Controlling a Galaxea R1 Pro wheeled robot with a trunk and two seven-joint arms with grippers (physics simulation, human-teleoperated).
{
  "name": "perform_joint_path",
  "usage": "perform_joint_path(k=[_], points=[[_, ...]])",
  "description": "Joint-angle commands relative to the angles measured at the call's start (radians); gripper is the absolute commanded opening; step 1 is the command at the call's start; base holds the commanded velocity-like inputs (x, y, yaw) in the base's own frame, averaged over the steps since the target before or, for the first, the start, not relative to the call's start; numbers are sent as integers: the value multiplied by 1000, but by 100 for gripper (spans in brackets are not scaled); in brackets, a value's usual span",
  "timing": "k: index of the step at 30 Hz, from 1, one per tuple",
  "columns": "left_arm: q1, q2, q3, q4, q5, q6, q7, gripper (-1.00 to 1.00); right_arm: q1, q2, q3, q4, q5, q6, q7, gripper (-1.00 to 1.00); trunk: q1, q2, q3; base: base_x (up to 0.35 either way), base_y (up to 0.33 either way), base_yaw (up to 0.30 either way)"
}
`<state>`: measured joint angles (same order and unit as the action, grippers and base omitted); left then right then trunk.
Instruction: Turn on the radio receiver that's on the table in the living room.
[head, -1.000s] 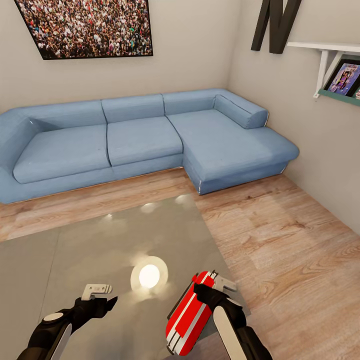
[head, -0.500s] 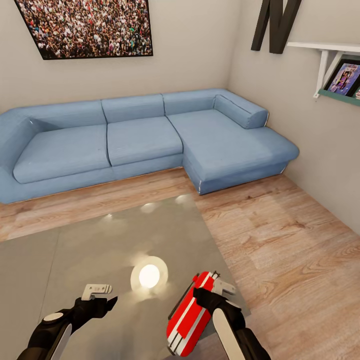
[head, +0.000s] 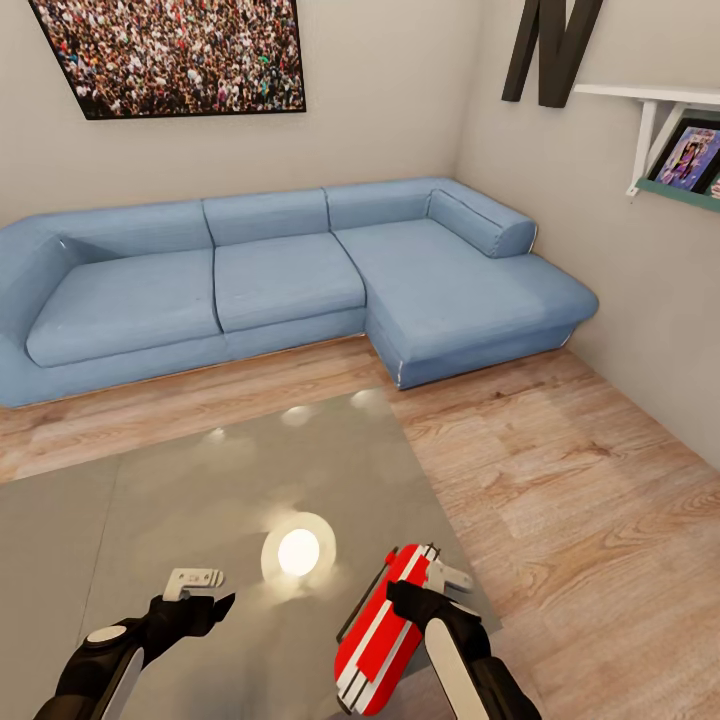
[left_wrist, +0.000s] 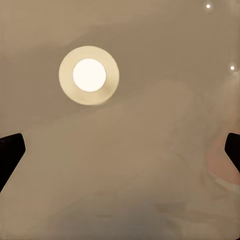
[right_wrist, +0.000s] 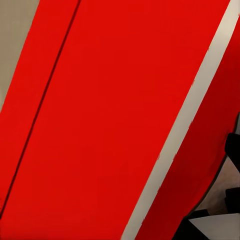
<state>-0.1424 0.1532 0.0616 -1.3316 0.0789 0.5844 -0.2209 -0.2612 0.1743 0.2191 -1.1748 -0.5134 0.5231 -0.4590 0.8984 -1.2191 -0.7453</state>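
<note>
1. The small bright red radio receiver with white edge bands (head: 378, 630) is held up by the right gripper above the right near corner of the large, low, glossy grey-taupe bench (head: 200, 500), its long axis running diagonally from near-left to far-right.
2. In the head view the right gripper (head: 425, 590) is at the radio's far right end, its black wrist over the red body; whether the jaws are spread or pinching the radio cannot be told from here.
3. The right wrist view adds only a close red surface of the radio (right_wrist: 110, 115) crossed by a white band, with a strip of bench top (right_wrist: 15, 35) at one corner.
4. The left gripper (head: 195, 580) hovers over the bench's near middle, well apart from the radio. The left wrist view shows its two dark fingertips (left_wrist: 10, 150) at opposite edges of the picture, so these jaws are spread wide with nothing between them.
5. A round bright lamp reflection (head: 298, 550) sits on the bench top between the two grippers; the left wrist view shows it too (left_wrist: 89, 75).
6. The head view alone takes in the room: a blue L-shaped fabric sofa (head: 280, 280) beyond the bench, a light wood floor (head: 560, 480), a framed crowd photograph (head: 170, 55), a black letter N (head: 550, 45) and a white wall shelf (head: 650, 100) at far right.
</note>
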Motion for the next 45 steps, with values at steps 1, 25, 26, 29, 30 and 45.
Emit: perform_joint_path(k=[1,25,26,29,30,45], points=[[0,0,0,0,0,0,0,100,0,0,1,40,-20,-6,2,-100,0,0,0,0,0,0],[0,0,1,6,-4,0,-1,100,0,0,-4,-228,-16,175,-21,-100,0,0,0,0,0,0],[0,0,1,6,-4,0,-1,100,0,0,-4,-233,-16,177,-22,-100,0,0,0,0,0,0],[0,0,1,6,-4,0,-1,100,0,0,-3,-254,-16,191,-29,-100,0,0,0,0,0,0],[-1,0,1,6,-4,0,-1,100,0,0,-3,-261,-16,201,-29,-100,0,0,0,0,0,0],[0,0,1,6,-4,0,0,100,0,0,-5,-369,-13,289,-40,-100,0,0,0,0,0,0]])
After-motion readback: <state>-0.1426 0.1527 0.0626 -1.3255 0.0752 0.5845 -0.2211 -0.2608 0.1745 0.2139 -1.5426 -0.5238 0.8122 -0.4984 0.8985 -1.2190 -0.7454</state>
